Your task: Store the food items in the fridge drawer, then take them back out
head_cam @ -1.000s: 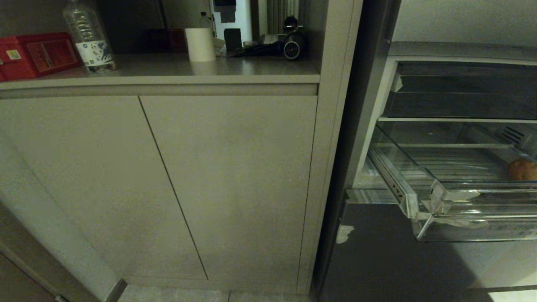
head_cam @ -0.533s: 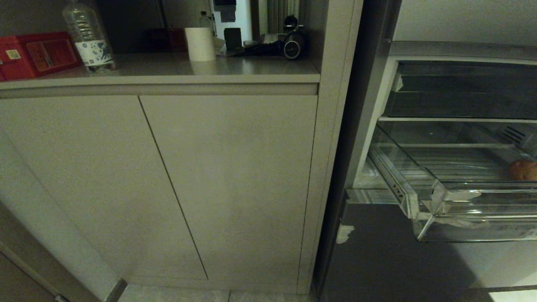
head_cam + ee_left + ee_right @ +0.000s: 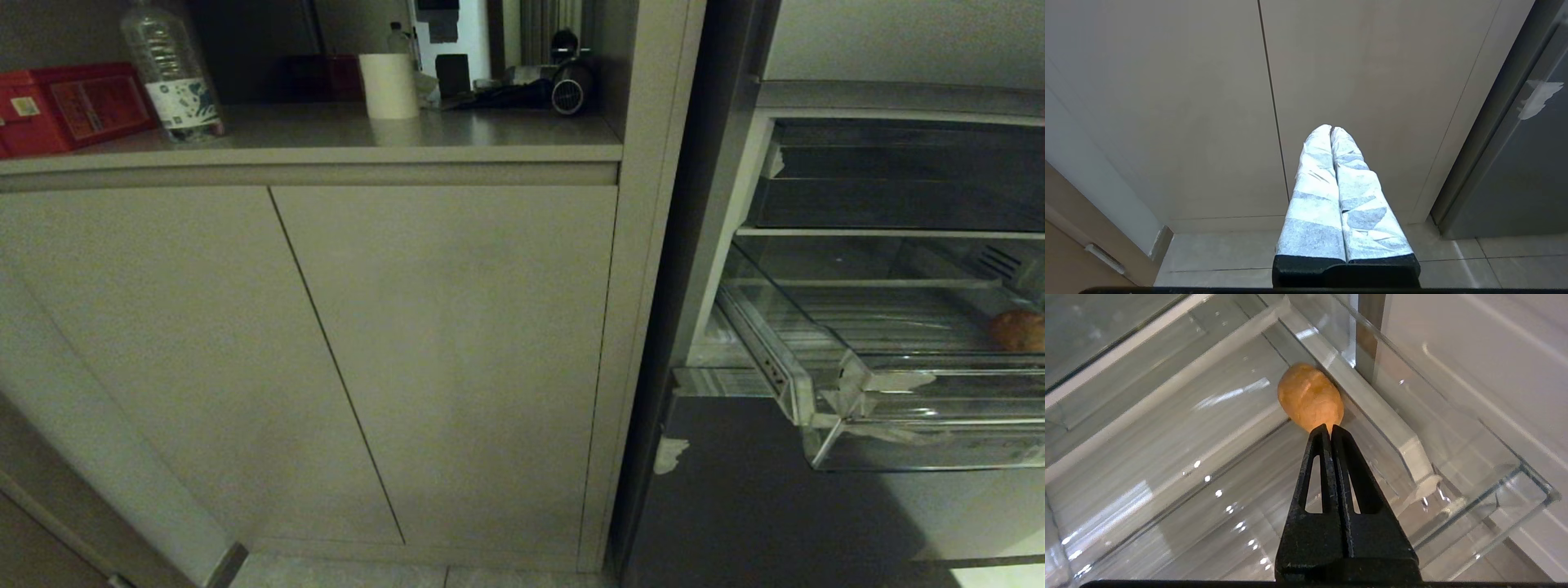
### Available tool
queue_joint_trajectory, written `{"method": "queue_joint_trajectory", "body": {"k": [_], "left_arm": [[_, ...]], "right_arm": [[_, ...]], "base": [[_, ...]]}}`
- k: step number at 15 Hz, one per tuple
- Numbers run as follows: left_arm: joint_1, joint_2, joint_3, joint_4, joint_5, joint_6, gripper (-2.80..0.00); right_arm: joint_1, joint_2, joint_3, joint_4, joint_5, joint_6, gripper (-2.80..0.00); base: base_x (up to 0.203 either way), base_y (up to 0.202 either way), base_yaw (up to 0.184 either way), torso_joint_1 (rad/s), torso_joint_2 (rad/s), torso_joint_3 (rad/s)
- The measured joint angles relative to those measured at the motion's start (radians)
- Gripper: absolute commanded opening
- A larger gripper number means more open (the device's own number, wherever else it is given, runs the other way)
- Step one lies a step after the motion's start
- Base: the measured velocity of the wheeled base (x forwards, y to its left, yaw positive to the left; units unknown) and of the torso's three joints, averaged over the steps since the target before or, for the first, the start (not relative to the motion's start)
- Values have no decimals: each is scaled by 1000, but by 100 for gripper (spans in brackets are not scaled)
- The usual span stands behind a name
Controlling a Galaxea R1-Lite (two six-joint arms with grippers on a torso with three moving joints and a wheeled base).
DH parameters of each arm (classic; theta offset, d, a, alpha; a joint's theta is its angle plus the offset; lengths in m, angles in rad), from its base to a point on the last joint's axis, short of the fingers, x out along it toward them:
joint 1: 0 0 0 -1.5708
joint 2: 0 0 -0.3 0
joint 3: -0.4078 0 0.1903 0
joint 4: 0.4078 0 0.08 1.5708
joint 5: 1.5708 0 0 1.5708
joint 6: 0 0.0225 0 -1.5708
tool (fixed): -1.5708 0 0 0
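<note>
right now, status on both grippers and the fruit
Right gripper shut, empty, over fridge drawer. Orange fruit loose on drawer floor against side wall. Left gripper shut, parked by cabinet door. Nothing blocking.

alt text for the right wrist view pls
The right pincer, shut and empty, points at a small orange-brown fruit lying inside the clear fridge drawer. The fruit rests against the drawer's side wall on the ribbed floor.
</note>
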Motion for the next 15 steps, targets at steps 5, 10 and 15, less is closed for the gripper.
{"method": "queue_joint_trajectory", "body": {"k": [5,10,15], "left_arm": [[0,0,0,0,0,0,-280],[0,0,0,0,0,0,-280],[0,0,0,0,0,0,-280]], "right_arm": [[0,-16,25,-2,2,-4,-280],[0,-20,87,-2,-3,-45,-280],[0,-4,145,-5,-3,-72,-280]], "base": [[0,0,0,193,-478,-279],[0,0,0,255,-596,-338],[0,0,0,164,-357,-203]]}}
